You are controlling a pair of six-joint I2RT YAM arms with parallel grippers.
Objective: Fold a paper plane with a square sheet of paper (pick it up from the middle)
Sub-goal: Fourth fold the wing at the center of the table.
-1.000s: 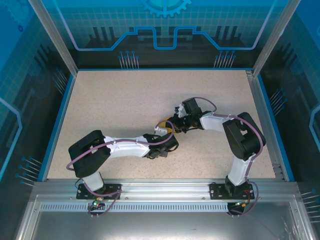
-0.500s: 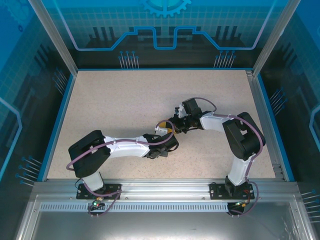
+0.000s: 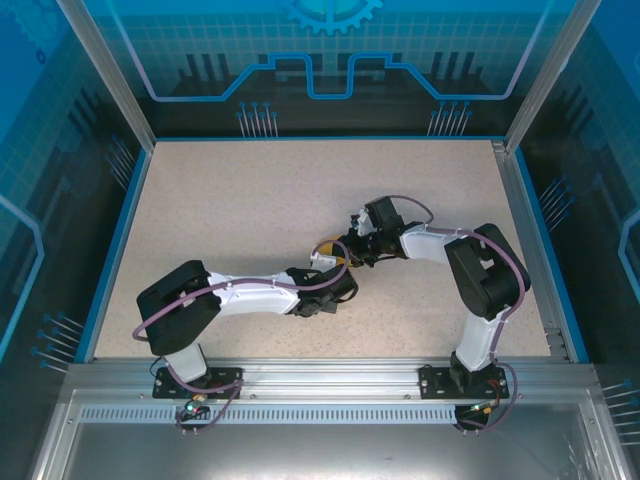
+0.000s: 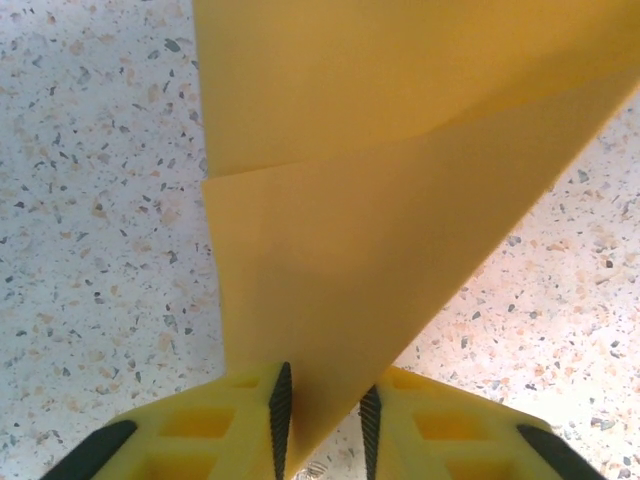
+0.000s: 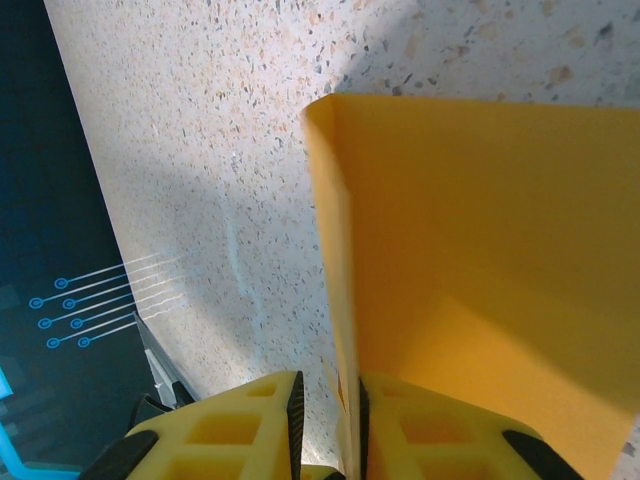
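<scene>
Part open around the square sheet of paper (image 4: 350,230) are the left pincer (image 4: 325,402) and right pincer (image 5: 328,402)

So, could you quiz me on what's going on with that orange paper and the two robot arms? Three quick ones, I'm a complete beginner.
1. True or false: the orange paper shows no fold anywhere.
2. Look at the left gripper and the right gripper. Which has paper between its fingers? A) the left alone B) the right alone C) both
3. In the top view, do the two grippers meet near an edge of the speckled table or around its middle?

Key: 1) False, a folded edge runs across it in the left wrist view. 2) C. 3) Around the middle.
</scene>
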